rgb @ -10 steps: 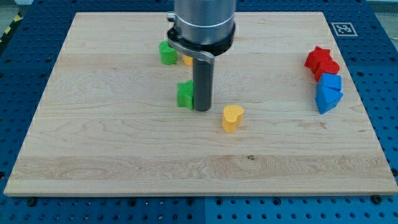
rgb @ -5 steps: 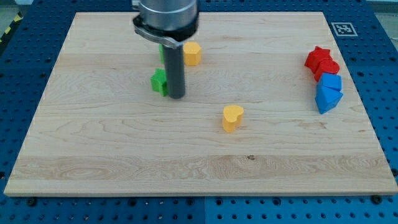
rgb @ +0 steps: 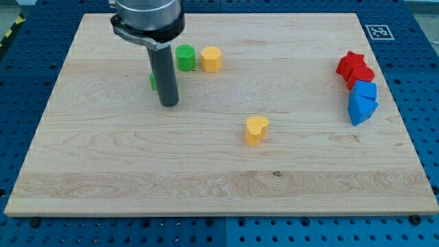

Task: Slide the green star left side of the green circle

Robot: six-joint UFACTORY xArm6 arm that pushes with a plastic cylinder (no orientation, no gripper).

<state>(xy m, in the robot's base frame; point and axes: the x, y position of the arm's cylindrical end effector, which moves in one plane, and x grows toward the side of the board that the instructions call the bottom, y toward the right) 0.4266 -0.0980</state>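
Observation:
The green circle stands near the view's top, left of centre. The green star shows only as a small green sliver behind the rod, to the lower left of the green circle. My tip rests on the board just right of and below the star, touching or nearly touching it. The rod hides most of the star.
A yellow hexagon-like block sits right next to the green circle on its right. A yellow heart lies at mid-board. At the view's right edge a red star, another red block and two blue blocks cluster together.
My tip has moved left and slightly up across the board, pushing the green star with it from mid-board to the lower left of the green circle.

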